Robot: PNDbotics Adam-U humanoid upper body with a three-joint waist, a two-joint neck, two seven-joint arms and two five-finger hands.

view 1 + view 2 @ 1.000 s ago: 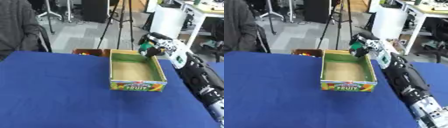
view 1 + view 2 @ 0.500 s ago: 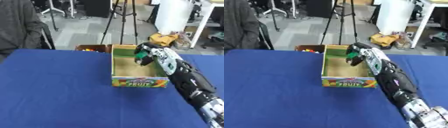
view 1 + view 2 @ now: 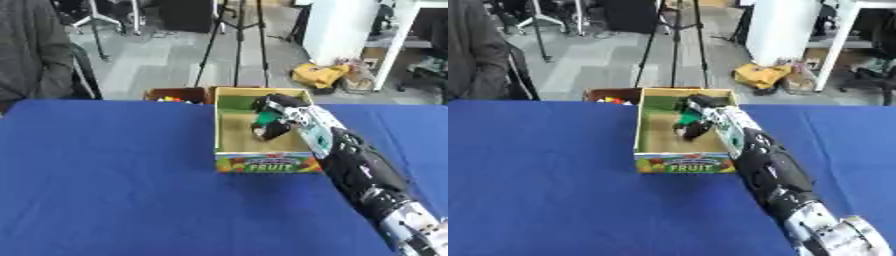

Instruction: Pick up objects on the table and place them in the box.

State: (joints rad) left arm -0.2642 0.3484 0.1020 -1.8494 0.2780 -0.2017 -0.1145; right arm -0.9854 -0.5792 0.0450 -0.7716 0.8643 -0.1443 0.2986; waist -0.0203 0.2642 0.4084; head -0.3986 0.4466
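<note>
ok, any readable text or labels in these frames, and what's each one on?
"FRUIT": on the front panel of the box, in light letters on a green band.
The smaller print above it on that panel is too blurred to read.
Nothing else carries legible text.

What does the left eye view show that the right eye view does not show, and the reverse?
Only the left eye view shows more blue table to the right of the arm. Both eye views show the arm's light end at the lower right. Both show the right hand inside the fruit box, curled round a green object, and a brown box behind.
</note>
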